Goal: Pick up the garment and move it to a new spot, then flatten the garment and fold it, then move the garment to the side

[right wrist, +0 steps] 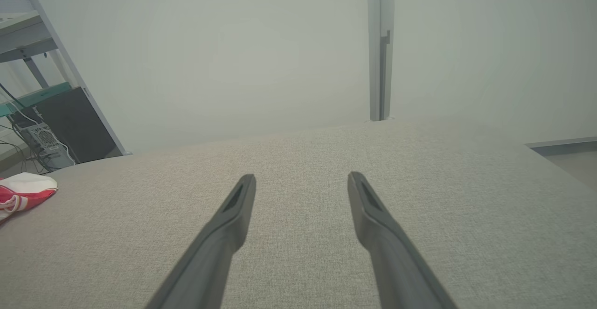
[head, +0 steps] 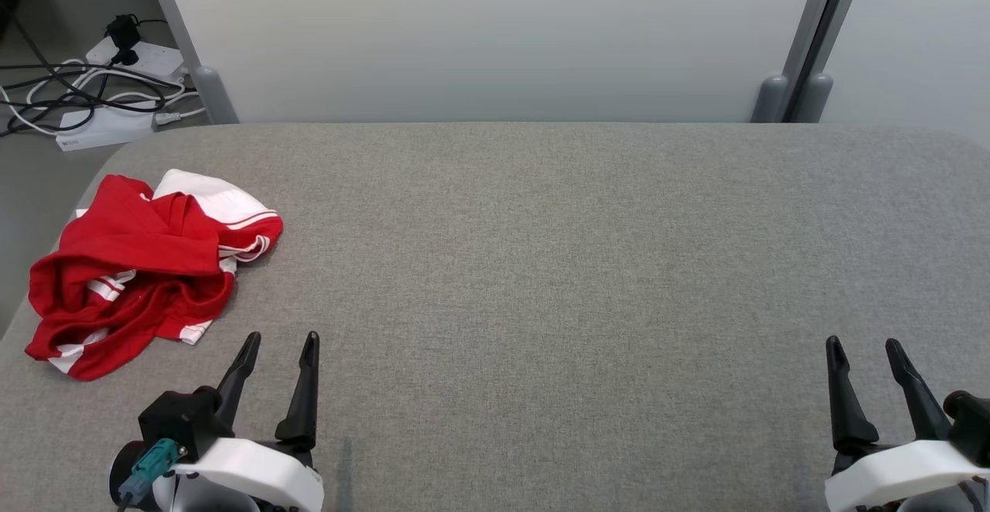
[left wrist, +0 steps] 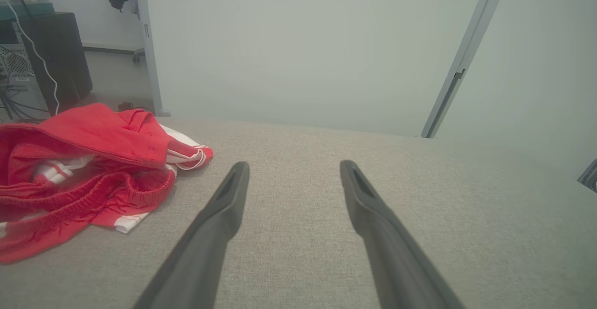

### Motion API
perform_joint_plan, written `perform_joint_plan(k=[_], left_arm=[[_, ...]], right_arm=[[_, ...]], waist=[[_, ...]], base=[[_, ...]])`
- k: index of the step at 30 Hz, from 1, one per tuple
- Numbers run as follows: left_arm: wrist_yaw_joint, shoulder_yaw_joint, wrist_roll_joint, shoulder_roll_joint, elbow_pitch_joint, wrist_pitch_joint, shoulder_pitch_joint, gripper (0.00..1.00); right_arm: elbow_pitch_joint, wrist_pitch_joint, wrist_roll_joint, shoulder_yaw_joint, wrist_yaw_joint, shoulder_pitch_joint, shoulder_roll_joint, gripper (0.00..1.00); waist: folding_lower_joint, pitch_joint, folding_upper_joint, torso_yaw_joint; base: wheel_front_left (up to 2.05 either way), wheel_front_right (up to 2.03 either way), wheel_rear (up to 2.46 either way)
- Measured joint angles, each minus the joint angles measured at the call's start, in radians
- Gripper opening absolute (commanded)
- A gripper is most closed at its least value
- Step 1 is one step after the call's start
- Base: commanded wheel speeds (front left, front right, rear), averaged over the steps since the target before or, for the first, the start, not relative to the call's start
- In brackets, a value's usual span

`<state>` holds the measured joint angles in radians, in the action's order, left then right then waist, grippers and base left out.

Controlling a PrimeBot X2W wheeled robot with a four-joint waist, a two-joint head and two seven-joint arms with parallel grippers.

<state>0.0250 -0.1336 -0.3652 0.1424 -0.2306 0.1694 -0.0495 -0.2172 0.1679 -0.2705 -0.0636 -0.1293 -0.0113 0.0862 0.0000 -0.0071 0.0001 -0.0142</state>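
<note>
Garment [head: 147, 264] — a crumpled red-and-white heap — lies near the left gripper [head: 282, 338], whose jaws gape wide, holding nothing; the right gripper [head: 862, 341], equally wide and empty, hovers well apart over the grey table [head: 541, 249].

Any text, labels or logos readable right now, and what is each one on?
No text is legible.
On the white box on the floor: a small dark mark at its end, too small to read.
On the garment: red with white stripes, no lettering showing.
</note>
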Motion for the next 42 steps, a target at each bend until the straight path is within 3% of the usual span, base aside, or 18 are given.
perform_joint_plan(k=[11,29,42], left_arm=[[-0.008,0.009,0.033,-0.019,-0.037,0.029,0.000,1.00],[-0.008,-0.002,0.199,-0.020,-0.091,0.079,-0.023,1.00],[-0.008,0.000,0.195,-0.023,-0.105,0.079,-0.025,1.00]], right_arm=[[-0.006,0.030,0.089,-0.005,0.000,0.000,-0.007,1.00],[-0.016,0.078,0.249,-0.012,0.000,0.001,-0.009,1.00],[-0.016,0.080,0.235,-0.013,0.000,0.001,-0.008,1.00]], waist=[[0.0001,0.001,0.0000,-0.003],[0.0000,-0.004,0.0000,-0.008],[0.0000,-0.005,0.0000,-0.004]], base=[[0.00,0.00,0.00],[0.00,0.00,0.00],[0.00,0.00,0.00]])
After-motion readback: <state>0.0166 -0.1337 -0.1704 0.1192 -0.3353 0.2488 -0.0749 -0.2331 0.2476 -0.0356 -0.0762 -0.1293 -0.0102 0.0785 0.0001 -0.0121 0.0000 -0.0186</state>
